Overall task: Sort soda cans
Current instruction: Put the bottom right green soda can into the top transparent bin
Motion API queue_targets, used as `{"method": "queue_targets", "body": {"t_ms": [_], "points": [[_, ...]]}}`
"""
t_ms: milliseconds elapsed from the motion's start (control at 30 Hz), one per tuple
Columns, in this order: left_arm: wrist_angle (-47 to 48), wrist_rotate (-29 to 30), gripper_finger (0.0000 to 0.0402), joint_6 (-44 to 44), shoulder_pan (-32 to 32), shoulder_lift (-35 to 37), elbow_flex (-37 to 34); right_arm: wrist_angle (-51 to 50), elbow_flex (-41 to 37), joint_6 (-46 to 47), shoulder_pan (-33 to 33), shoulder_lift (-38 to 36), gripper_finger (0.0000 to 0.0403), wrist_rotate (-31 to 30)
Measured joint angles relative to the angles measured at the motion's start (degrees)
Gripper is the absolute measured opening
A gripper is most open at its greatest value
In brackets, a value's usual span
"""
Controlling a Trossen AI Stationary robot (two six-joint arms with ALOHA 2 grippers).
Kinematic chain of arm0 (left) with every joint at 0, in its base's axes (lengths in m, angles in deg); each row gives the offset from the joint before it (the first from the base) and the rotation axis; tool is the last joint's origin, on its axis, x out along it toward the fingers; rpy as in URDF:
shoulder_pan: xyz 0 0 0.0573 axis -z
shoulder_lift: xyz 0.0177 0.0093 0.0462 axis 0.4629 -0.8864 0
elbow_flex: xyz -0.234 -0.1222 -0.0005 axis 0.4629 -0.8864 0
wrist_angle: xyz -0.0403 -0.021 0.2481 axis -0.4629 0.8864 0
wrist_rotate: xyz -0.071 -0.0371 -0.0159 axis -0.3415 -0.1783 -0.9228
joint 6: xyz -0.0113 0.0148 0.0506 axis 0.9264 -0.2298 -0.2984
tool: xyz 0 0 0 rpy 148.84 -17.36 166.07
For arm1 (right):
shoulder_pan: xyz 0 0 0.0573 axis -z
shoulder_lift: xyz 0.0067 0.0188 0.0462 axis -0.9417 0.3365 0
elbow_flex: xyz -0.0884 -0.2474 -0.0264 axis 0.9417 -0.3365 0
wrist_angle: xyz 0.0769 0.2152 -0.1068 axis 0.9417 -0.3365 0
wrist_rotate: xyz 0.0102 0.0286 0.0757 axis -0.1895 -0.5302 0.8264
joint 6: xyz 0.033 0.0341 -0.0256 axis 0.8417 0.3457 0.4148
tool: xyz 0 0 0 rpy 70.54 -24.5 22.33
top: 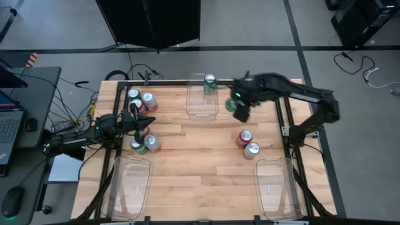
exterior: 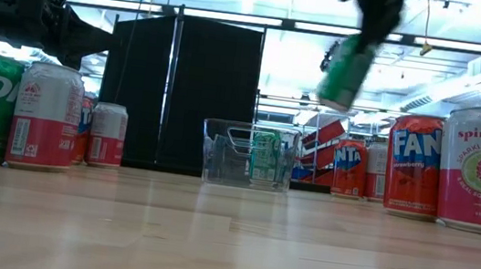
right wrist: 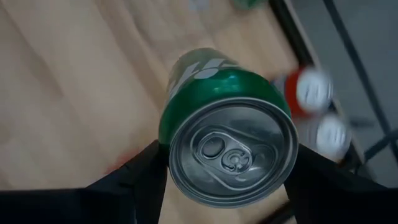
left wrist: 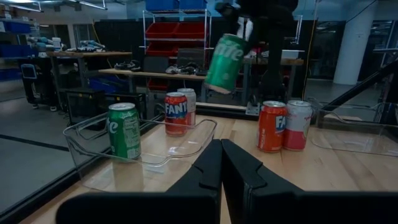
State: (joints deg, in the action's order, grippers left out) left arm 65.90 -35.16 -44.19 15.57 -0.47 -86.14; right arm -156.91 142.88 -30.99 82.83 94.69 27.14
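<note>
My right gripper point(top: 239, 106) is over the table's far middle, just right of the far clear tray point(top: 195, 109), and is shut on a green can point(right wrist: 233, 152) held in the air point(exterior: 345, 69). Another green can point(top: 209, 83) stands upright in that tray. A red can point(top: 245, 137) and a silver-white can point(top: 252, 150) stand on the table's right side. Several more cans point(top: 149, 100) stand at the left. My left gripper point(top: 144, 125) hovers among them, shut point(left wrist: 221, 158), touching nothing that I can see. My right gripper holds the green can by its upper end, just below the silver top's rim point(right wrist: 186, 93), pinched between the two fingers point(right wrist: 140, 171). The fingers come from above, pointing down. The can is lifted clear of the table and hangs tilted below the fingers point(left wrist: 225, 62).
Two clear trays sit at the near left point(top: 128, 187) and near right point(top: 275, 187) corners. The left group's cans stand close around my left arm point(top: 134, 145). Bare wood lies in the table's middle. A dark frame point(top: 284, 119) runs along the table's edges.
</note>
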Motion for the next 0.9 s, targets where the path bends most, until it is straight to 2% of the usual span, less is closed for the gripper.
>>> {"method": "queue_targets", "body": {"t_ms": [200, 433, 567, 900], "points": [[0.0, 0.0, 0.0011, 0.0, 0.0, 0.0, 0.0, -0.3, 15.3, -8.5, 5.9, 13.8, 0.0254, 0.7], [0.0, 0.0, 0.0011, 0.0, 0.0, 0.0, 0.0, -1.4, 28.2, -14.6, 10.1, 26.4, 0.0254, 6.7], [0.0, 0.0, 0.0011, 0.0, 0.0, 0.0, 0.0, -2.9, 31.3, -15.9, 11.2, 31.8, 0.0254, 7.9], [0.0, 0.0, 0.0011, 0.0, 0.0, 0.0, 0.0, -3.3, 31.8, -16.6, 14.2, 39.6, 0.0254, 7.6]]}}
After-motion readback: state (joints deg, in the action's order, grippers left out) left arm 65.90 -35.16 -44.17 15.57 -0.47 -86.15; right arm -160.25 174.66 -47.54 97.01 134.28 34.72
